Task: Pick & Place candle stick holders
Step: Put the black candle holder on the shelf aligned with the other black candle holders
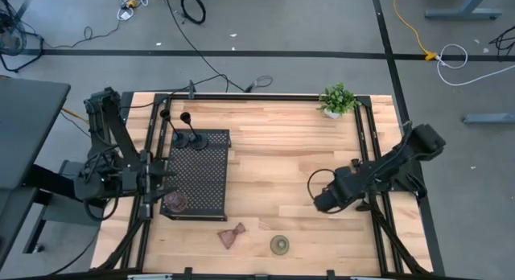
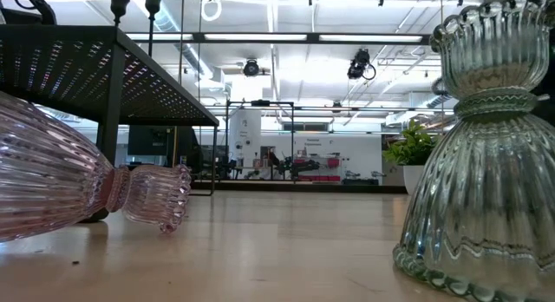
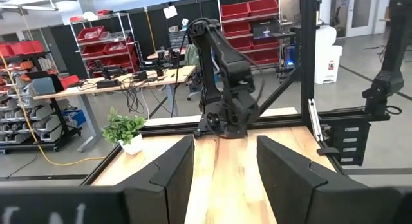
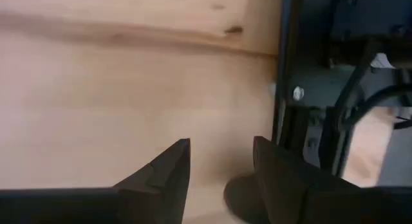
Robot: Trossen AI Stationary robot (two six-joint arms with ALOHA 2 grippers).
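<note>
Two tall black candle stick holders point(image 1: 187, 129) stand on round bases at the far end of the black perforated tray point(image 1: 205, 179). A squat brownish holder point(image 1: 175, 202) stands at the tray's near left corner. A pink holder point(image 1: 232, 236) lies on its side on the table, also in the low view point(image 2: 87, 189). An olive-green holder point(image 1: 279, 245) stands upright beside it point(image 2: 477, 163). My left gripper point(image 1: 163, 180) is open at the tray's left edge, pointing level point(image 3: 225, 153). My right gripper point(image 1: 319, 203) is open over bare wood at the right point(image 4: 221, 153), pointing down.
A small green potted plant point(image 1: 338, 99) stands at the far right corner. Black frame rails point(image 1: 372, 151) run along the table's edges; the right one is close to my right gripper point(image 4: 283, 69). Bare wood point(image 1: 273, 163) lies between the tray and the right arm.
</note>
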